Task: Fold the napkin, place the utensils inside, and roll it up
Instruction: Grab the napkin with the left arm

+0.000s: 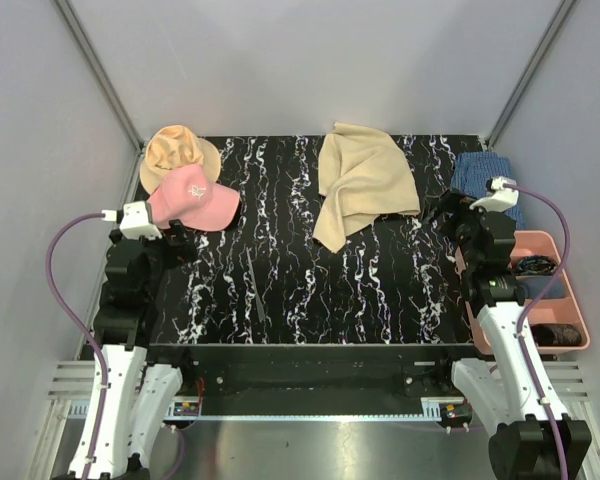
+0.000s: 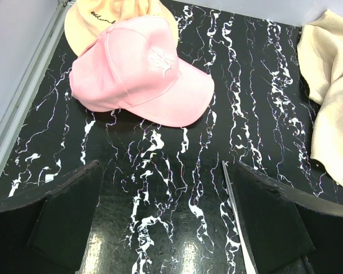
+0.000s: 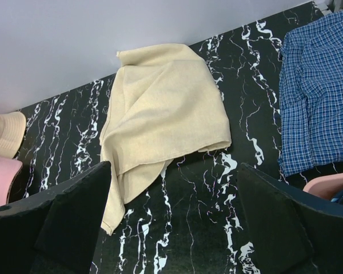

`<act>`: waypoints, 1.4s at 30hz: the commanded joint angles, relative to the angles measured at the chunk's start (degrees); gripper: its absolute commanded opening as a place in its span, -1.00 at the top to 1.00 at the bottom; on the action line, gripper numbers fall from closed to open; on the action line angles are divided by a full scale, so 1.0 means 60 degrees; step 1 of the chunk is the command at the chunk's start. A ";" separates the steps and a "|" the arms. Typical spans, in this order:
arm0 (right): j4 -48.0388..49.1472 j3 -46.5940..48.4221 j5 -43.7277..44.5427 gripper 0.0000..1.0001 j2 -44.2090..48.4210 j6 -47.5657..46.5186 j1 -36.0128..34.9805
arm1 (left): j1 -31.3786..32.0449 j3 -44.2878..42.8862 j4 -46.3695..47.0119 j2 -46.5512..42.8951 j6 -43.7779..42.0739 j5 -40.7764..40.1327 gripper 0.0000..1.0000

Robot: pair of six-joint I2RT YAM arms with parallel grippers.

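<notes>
— So where does the napkin (image 1: 365, 185) lie at this stage?

— At the far middle of the black marbled table (image 1: 310, 300), crumpled and loosely doubled over itself, with one narrow tail trailing toward the near side. It lies well apart from the pink cap (image 1: 195, 197) and tan hat (image 1: 175, 150) at far left, and apart from the blue checked cloth (image 1: 480, 175) at far right.

— And the utensils (image 1: 255, 285)?

— They show as a thin dark grey line lying bare on the table, near the left arm. The number of pieces cannot be told.

— What is the state of the grippers?

— The left gripper (image 2: 167, 171) and the right gripper (image 3: 174, 168) both stand wide apart and hold nothing. The right one looks down on the napkin.

— What does the step in hand call for?

— By the look of the cloth, the fold is not yet begun. It probably needs spreading flat first. Each gripper should pinch a separate corner through a single layer, low against the table, and the two should draw apart until the wrinkles go. A pinch through doubled layers would likely drag the whole bundle rather than open it.
</notes>
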State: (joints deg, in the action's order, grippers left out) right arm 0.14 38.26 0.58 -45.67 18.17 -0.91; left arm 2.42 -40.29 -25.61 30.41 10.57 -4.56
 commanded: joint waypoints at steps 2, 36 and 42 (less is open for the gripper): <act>0.0035 0.0523 0.0035 -0.99 -0.0283 -0.0114 -0.0010 | 0.0037 -0.0184 0.0518 0.0087 0.0040 -0.0119 -0.97; -0.1796 0.0859 -0.1342 -0.82 -0.2130 0.0546 0.0005 | 0.8518 -0.4781 0.2672 1.1246 0.2457 -0.2623 -0.38; -0.1796 0.1050 -0.1371 -0.82 -0.2320 0.0472 0.0005 | 0.8504 -0.6494 0.1646 1.3296 0.2268 -0.2858 -0.29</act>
State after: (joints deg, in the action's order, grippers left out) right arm -10.68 42.70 -6.79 -58.87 22.02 -0.91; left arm 53.65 -73.32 -13.50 104.90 25.47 -18.92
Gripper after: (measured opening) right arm 0.908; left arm 0.650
